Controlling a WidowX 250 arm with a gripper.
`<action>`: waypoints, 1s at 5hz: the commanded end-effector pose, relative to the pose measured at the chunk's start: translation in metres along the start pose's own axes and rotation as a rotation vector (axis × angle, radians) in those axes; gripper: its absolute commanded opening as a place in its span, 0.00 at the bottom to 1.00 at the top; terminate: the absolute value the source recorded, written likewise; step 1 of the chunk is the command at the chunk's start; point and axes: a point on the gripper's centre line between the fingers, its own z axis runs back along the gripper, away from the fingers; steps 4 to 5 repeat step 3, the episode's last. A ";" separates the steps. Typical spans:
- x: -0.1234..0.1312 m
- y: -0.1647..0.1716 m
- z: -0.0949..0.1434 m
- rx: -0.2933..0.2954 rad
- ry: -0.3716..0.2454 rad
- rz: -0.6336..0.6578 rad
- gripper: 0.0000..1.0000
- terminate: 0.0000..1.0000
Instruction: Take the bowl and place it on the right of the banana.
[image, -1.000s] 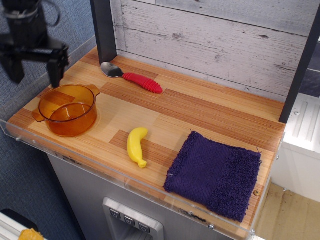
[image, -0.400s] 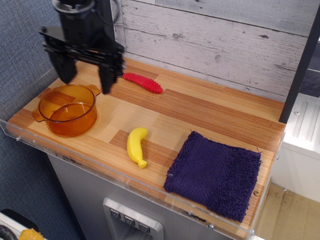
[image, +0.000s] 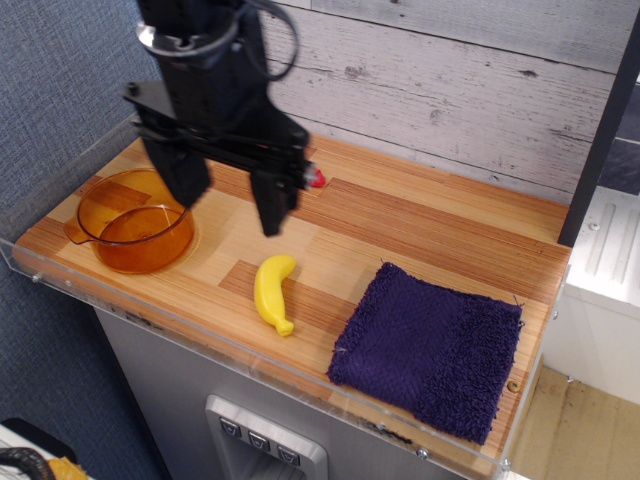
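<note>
Black gripper (image: 228, 192) hangs above the wooden counter (image: 400, 220) with its 2 fingers (image: 270, 200) spread wide, holding nothing. Left finger sits over the right rim of the translucent amber-orange plastic bowl with 2 small side handles (image: 132, 222); contact cannot be judged. Bowl rests at the near left corner. Small bright yellow toy banana (image: 272, 292) lies right of it, near the front edge, apart from it. Dark purple square cloth (image: 430, 350) lies further right. Red spoon handle tip (image: 316, 179) shows behind the gripper.
</note>
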 end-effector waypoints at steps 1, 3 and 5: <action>-0.046 -0.063 0.027 -0.044 -0.069 -0.182 1.00 0.00; -0.046 -0.063 0.027 -0.044 -0.069 -0.182 1.00 1.00; -0.046 -0.063 0.027 -0.044 -0.069 -0.182 1.00 1.00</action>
